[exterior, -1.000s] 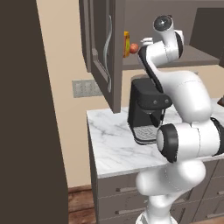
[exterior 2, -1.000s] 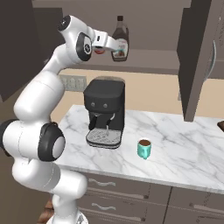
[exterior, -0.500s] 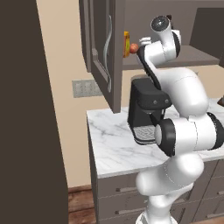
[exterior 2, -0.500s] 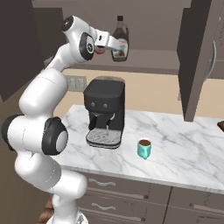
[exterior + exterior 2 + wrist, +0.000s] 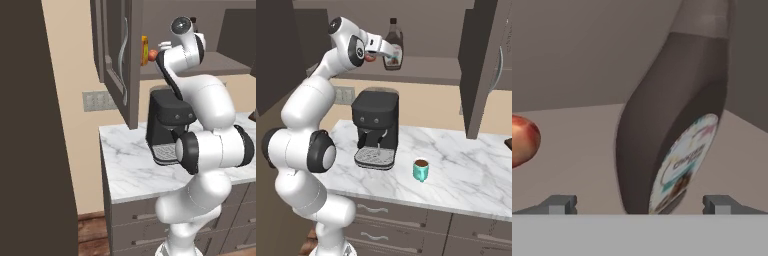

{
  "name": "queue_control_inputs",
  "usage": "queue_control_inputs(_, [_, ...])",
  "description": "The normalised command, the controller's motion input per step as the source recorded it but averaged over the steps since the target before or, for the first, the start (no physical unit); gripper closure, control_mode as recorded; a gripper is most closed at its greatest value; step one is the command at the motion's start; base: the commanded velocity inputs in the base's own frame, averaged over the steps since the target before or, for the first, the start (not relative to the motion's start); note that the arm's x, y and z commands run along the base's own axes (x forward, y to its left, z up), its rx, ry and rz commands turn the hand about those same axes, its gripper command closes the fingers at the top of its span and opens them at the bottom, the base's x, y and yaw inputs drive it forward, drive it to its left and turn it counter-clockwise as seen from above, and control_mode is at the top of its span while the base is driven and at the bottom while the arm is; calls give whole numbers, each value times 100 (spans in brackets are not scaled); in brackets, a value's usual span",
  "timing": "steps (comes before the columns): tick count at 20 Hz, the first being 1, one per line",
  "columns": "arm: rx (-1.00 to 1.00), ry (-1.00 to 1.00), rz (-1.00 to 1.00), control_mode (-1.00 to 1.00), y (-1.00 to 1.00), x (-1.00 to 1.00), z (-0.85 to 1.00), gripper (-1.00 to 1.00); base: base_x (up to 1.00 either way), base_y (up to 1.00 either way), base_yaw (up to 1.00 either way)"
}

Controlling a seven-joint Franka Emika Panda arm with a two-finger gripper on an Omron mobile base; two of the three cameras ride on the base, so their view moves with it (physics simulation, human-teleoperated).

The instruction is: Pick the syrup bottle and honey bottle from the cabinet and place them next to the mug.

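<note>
The tall dark brown syrup bottle (image 5: 672, 125) stands on the shelf of the cabinet (image 5: 428, 66), upright and close in front of the hand. My gripper (image 5: 640, 205) is open, one fingertip on each side of the bottle's base, not touching it. In the right base view the gripper (image 5: 388, 50) sits at the syrup bottle (image 5: 394, 46). The honey bottle (image 5: 144, 50) peeks out amber-orange behind the open cabinet door (image 5: 117, 60). The teal mug (image 5: 420, 170) stands on the marble counter (image 5: 466, 170), right of the coffee machine.
A small red fruit (image 5: 522, 140) lies on the shelf left of the syrup bottle. A black coffee machine (image 5: 376, 127) stands under the cabinet. Another open cabinet door (image 5: 481, 65) hangs at the right. A dark tall panel (image 5: 30, 125) closes the left side.
The hand has edged slightly nearer to the syrup bottle; bottle, fruit and mug have not moved.
</note>
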Motion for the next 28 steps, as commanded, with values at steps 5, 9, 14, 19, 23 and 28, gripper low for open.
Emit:
queue_control_inputs(5, [0,0,-4,-100,-7,3,-5,-100,0,0,0])
queue_control_inputs(9, [0,0,-3,-100,-4,8,-9,-100,0,0,0])
queue_control_inputs(14, [0,1,0,-100,0,15,-6,-100,0,0,0])
queue_control_inputs(19, [0,1,0,-100,0,11,-1,-100,0,0,0])
queue_control_inputs(23, [0,1,-1,-100,-1,11,0,-100,0,0,0])
queue_control_inputs(28, [0,1,-3,-100,-5,12,-1,-100,0,0,0])
